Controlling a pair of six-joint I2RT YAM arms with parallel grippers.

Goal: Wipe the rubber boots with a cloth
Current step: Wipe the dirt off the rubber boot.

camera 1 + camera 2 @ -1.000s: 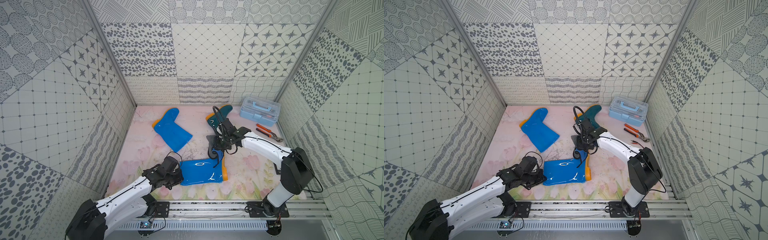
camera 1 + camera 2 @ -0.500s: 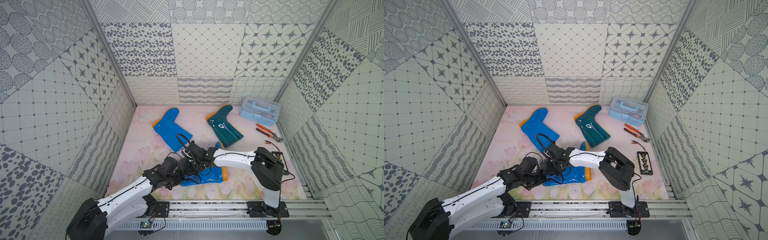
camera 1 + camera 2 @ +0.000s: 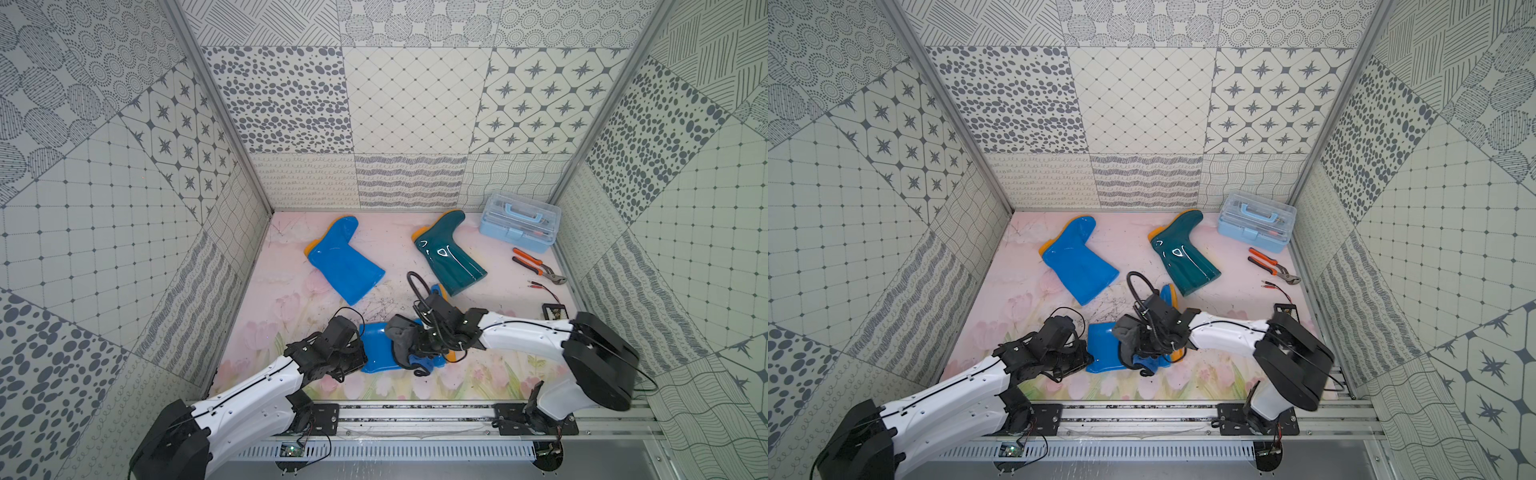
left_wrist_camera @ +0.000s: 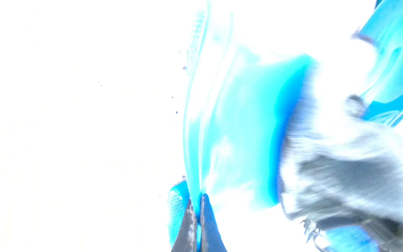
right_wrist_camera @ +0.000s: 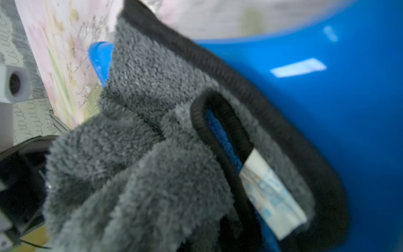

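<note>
Now: cloth pressed on the near blue boot, shaft mouth pinned

Nearest the rail, the left gripper is closed on the thin rim of the near blue boot at its shaft mouth; that wrist view is badly overexposed. The right gripper is clamped on the cloth, which bunches around its tips and rests against the boot's glossy shaft. A white tag, sewn beside the cloth's black loop, carries pale blue print too blurred to read.

The near blue boot lies on its side on the floral mat. Its long axis runs across the front from arm to arm, mouth toward the left arm, orange sole toward the right arm, toe pointing at the back wall. The right wrist and its cable loop cover the ankle in both top views.

Farther back, well apart, lie the far blue boot and the teal boot. Each lies on its side and slanted, toe toward the back wall, mouth toward the front.

On the right arm's side come a small black box with red-tipped leads, then orange-handled pliers, then a pale blue toolbox in the back corner.
</note>
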